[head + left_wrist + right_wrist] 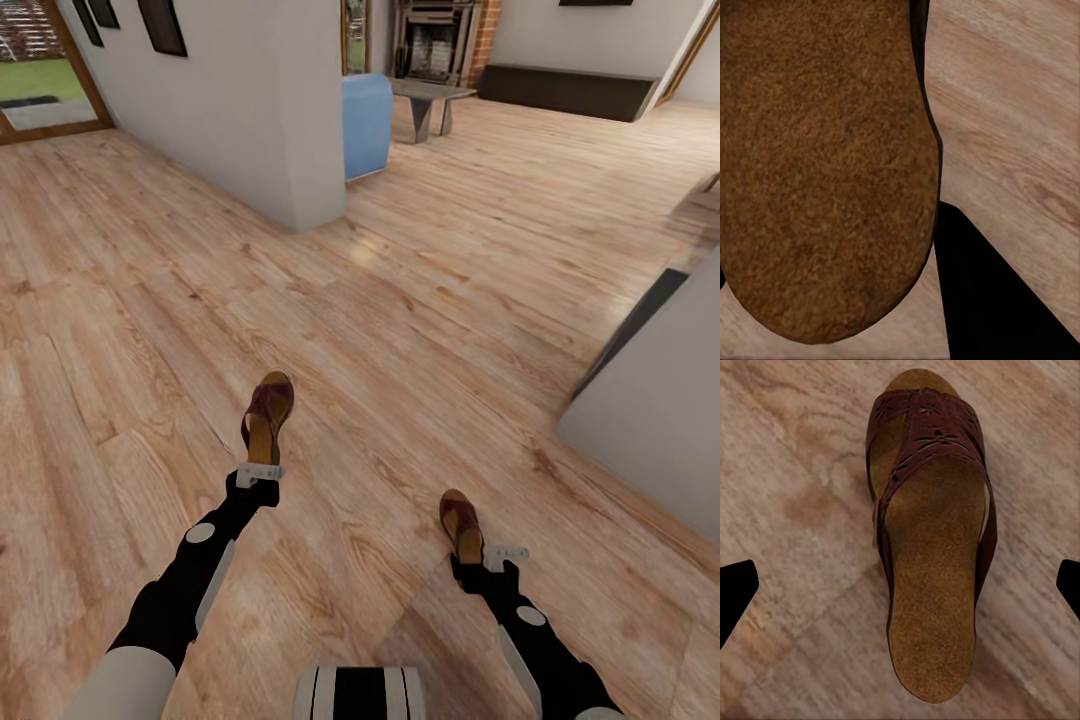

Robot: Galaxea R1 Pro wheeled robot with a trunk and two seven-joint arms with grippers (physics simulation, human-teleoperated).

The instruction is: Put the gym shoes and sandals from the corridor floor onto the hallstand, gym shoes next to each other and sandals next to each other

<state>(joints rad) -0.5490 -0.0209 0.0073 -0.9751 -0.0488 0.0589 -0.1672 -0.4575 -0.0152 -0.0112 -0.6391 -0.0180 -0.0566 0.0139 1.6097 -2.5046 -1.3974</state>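
Note:
Two brown sandals with tan insoles are in view over the wood plank corridor floor (pixel 420 330). My left gripper (pixel 259 474) is shut on the heel of one sandal (pixel 268 415), holding it off the floor; its insole (pixel 825 165) sits close beside a dark finger (pixel 990 300). The other sandal (pixel 461 525) (pixel 934 532) lies flat on the floor. My right gripper (pixel 492 556) (pixel 904 585) is open just above its heel end, with fingertips wide on either side. The gym shoes are out of view. A light-grey unit (pixel 650 420) stands at the right; I cannot tell if it is the hallstand.
A white wall corner (pixel 300 150) juts out ahead, with a blue armchair (pixel 367 120) and a low table (pixel 430 100) behind it. A glass door (pixel 40 80) is at the far left. Wide floor lies between me and the wall.

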